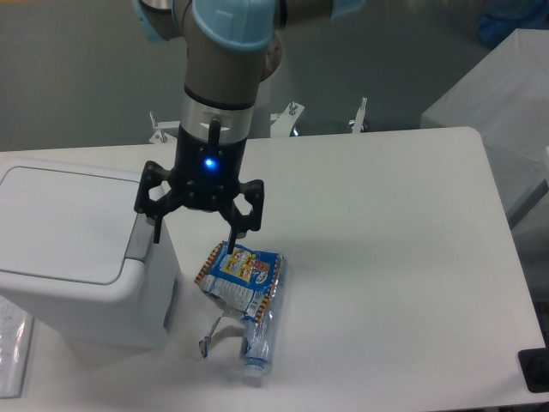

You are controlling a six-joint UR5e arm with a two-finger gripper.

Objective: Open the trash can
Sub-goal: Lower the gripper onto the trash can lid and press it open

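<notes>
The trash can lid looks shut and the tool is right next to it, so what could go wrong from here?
1. The open tool has one finger at the grey tab of the trash can; it might miss the tab and catch the rim, nudging the bin.
2. Its other finger hangs high over the snack wrapper on the crushed bottle; going lower could snag it.

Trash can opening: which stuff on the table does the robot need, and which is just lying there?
Needed for the job:
- trash can, lid shut
- its grey push-button tab
- tool, jaws spread

Just lying about:
- crumpled snack wrapper
- squashed plastic bottle
</notes>
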